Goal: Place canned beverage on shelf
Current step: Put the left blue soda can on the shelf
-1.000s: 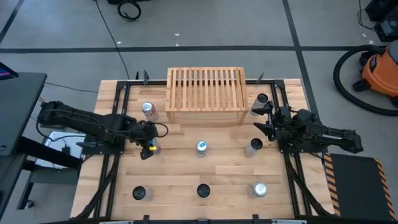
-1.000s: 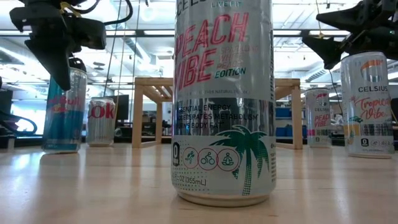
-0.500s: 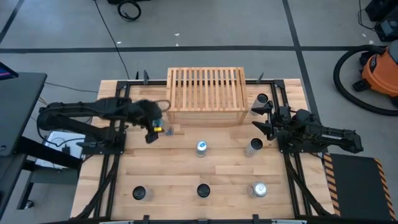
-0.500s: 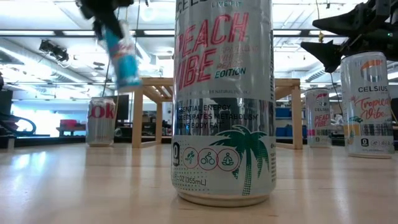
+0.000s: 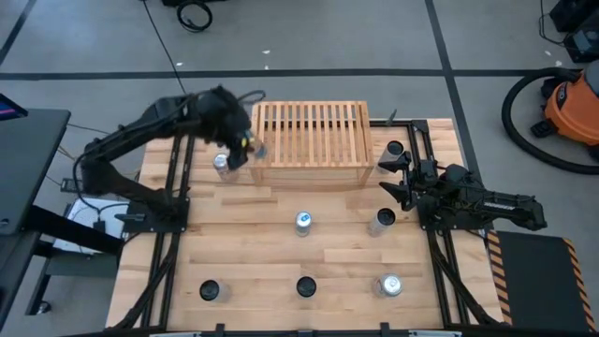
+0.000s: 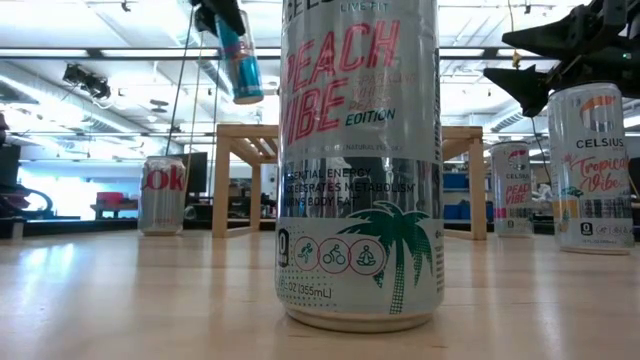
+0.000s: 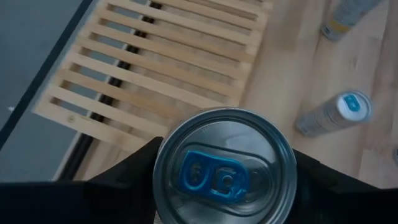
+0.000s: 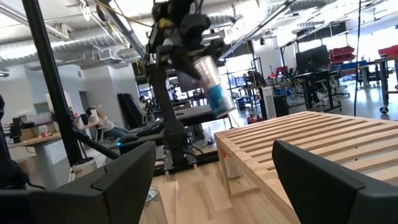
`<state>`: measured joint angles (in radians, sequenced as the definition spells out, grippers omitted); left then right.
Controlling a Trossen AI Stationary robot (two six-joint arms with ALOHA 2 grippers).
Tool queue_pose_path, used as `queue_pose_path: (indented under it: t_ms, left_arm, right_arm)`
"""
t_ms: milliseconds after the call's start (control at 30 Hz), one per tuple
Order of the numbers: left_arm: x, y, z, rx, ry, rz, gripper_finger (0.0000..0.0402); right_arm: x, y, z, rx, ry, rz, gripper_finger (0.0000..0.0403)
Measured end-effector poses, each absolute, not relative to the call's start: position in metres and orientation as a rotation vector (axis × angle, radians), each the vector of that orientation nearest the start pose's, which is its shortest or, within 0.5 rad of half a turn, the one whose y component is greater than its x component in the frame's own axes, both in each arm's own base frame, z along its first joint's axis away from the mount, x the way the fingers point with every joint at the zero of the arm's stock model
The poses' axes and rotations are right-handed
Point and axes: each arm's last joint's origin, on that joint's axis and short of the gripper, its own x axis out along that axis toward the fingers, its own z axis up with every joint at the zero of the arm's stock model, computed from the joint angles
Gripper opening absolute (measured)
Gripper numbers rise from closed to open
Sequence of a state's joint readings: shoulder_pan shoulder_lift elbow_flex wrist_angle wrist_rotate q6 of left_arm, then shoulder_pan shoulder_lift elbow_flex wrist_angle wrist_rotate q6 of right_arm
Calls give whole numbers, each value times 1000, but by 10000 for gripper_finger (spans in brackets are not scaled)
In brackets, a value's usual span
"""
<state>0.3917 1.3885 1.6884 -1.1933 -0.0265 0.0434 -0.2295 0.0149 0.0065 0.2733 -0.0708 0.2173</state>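
Note:
My left gripper point(image 5: 241, 142) is shut on a blue and silver can point(image 6: 240, 62), held in the air beside the left end of the light-wood slatted shelf point(image 5: 309, 140). The can's top with its blue tab fills the left wrist view point(image 7: 224, 165), and the can also shows in the right wrist view point(image 8: 211, 84). My right gripper point(image 5: 395, 178) is open and empty at the table's right side, to the right of the shelf. It touches nothing. My left gripper pinches the blue can's side wall near its top rim point(image 7: 163, 163) between its two fingers point(image 7: 134, 177), one on each side. The fingers come from above. The can hangs below them, tilted, lifted clear of the table and the shelf.
A silver can point(image 5: 222, 165) stands on the table just left of the shelf, below the held can. More cans stand at the middle point(image 5: 302, 222), near my right gripper point(image 5: 384, 220), at the far right point(image 5: 394, 150), and along the near edge point(image 5: 306, 286).
My left gripper has lifted the blue can off the table. It has carried it up, toward the far edge and a little right, to the shelf's left end. The can stood upright on the table and now hangs tilted, high above the tabletop.

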Motion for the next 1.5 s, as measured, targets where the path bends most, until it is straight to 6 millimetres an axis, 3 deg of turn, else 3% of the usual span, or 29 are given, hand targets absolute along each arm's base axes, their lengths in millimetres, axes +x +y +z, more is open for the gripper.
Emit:
queue_pose_path:
  t_ms: [233,400,733,900,1133,1500]
  left_arm:
    - [249,134,436,-82,936,388,245]
    - [261,161,438,-67,986,377,245]
    - [277,198,429,2,1055,353,245]
    - [279,216,417,-43,1077,341,245]
    - [275,234,408,-91,1089,361,245]
    - [279,238,402,-136,1076,309,245]
  right_arm:
    - [93,-20,191,176,-279,-128,332]
    - [93,-20,191,176,-278,-128,332]
    - [94,-20,183,209,-204,-135,332]
    - [95,-20,181,237,-179,-136,332]
    - [95,-20,180,237,-175,-137,332]
    - [95,-20,180,211,-170,-139,332]
